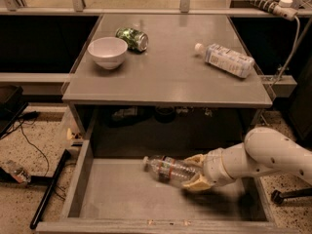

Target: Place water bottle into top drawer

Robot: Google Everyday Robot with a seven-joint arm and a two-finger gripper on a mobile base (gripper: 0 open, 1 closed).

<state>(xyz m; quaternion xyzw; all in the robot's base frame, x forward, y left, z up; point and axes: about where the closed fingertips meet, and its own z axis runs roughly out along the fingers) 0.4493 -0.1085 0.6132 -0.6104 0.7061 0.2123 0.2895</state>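
The clear ribbed water bottle with a red-and-blue label band lies on its side, cap pointing left, low over the grey bottom of the open top drawer. My gripper comes in from the right on a white arm and its tan fingers are opening around the bottle's base end. I cannot tell whether the bottle rests on the drawer floor or hangs just above it.
On the tabletop stand a white bowl, a green can on its side and an opaque white-labelled bottle lying at the right. Drawer walls rise left and right. Cables lie on the floor at left.
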